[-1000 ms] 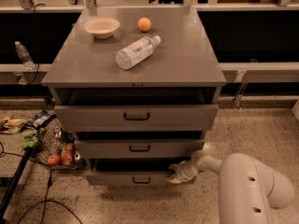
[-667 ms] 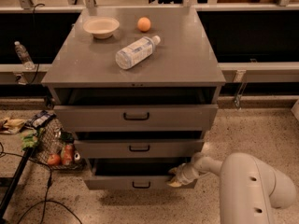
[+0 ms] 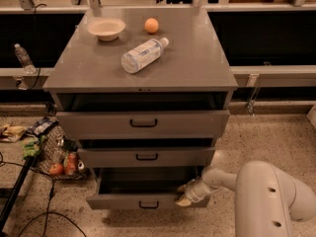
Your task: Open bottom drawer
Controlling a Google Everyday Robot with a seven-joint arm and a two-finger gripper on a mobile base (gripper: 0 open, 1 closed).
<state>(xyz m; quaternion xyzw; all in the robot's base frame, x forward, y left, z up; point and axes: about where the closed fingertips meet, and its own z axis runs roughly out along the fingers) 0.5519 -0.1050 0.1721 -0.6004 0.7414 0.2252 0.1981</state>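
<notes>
Grey metal cabinet (image 3: pixel 197 68) at mid-scene on a speckled floor, backed against a dark counter front at the far side; holds three drawers, each open by a different amount. White robot arm (image 3: pixel 271 201) at the near right, bulky and rounded; reaches left toward the cabinet's foot. Tall-fronted top drawer (image 3: pixel 98 125) just under the cabinet top, open a little, dark gap above its front. Middle drawer (image 3: pixel 108 158) below it, shorter in front, also open a little. Bottom drawer (image 3: pixel 113 201) lowest of the three, nearest the floor; juts out farther toward the near side than the two above, shows a strip of its plain dark interior, bears a small black bar handle (image 3: pixel 148 205) at the middle of its front. Wire basket (image 3: pixel 52 154) on the floor just left of the cabinet, with red and green items inside. Clear water bottle (image 3: pixel 143 56) on its side on the cabinet top, cap toward the far right. Pale bowl (image 3: pixel 106 28) at the far left of that top, upright. Gripper (image 3: pixel 183 195) at the right end of the bottom drawer's front, right of the handle and apart from it; pale fingertips (image 3: pixel 183 202) sit either side of the front's upper rim, one inside the drawer and one on the outer face, pinching that rim. Orange (image 3: pixel 151 25) just right of the bowl, apart from it.
</notes>
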